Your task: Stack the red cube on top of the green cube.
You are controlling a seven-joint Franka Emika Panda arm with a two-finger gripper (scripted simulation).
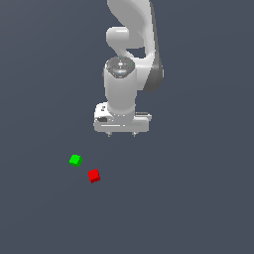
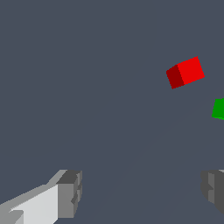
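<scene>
The gripper (image 1: pixel 121 134) hangs from the white arm (image 1: pixel 130 44) with its two short fingertips pointing down at the surface. In the wrist view the grey fingers (image 2: pixel 70 193) stand wide apart with only bare surface between them — it holds nothing.

Out from the gripper, toward the exterior view's left and lower in that picture, the red cube (image 1: pixel 94 175) sits on the counter (image 1: pixel 198 198), apart from the fingertips. Near it, further to the exterior view's left, lies the green cube (image 1: pixel 75 160); a small gap parts the two. In the wrist view the red cube (image 2: pixel 185 72) shows whole, while the green cube (image 2: pixel 218 108) is cut by the picture's edge.

The counter is a flat, even slate grey-blue that fills both views — no edge, wall or horizon shows.
</scene>
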